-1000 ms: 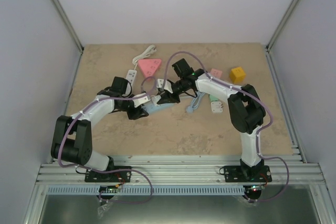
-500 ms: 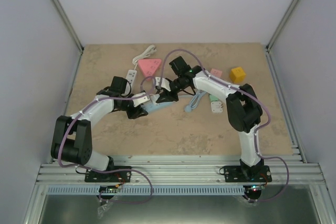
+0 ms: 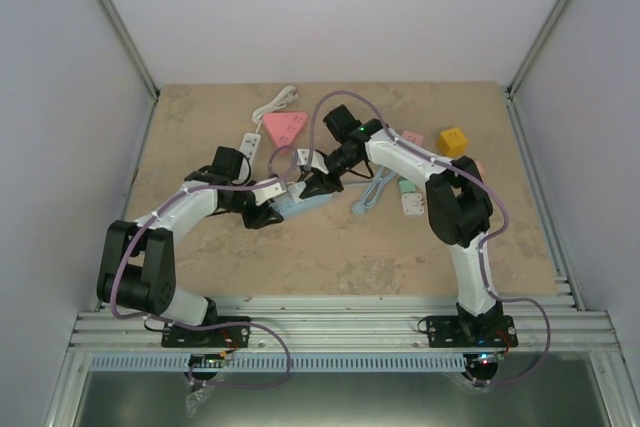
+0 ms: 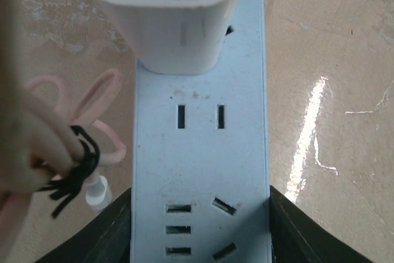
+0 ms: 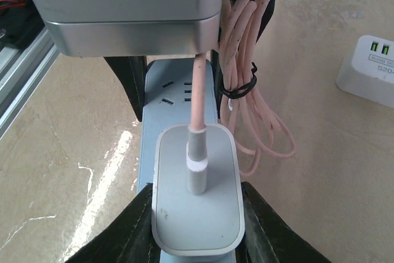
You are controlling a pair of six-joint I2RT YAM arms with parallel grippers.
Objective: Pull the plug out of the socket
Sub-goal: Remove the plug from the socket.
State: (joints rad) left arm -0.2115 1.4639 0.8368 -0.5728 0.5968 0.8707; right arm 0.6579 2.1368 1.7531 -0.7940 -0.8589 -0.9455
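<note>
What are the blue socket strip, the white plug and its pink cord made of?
The socket strip looks like hard plastic, pale blue and matte, with faint scuffs. The plug seems to be smooth plastic too, white with a soft sheen. The cord looks rubbery, pink and bendy, since it loops loosely.

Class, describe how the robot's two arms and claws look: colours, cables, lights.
Both the left arm and right arm have white shells with black joints. A purple cable runs along each. A green light shows near the right wrist. The left claw and right claw have black fingers.
</note>
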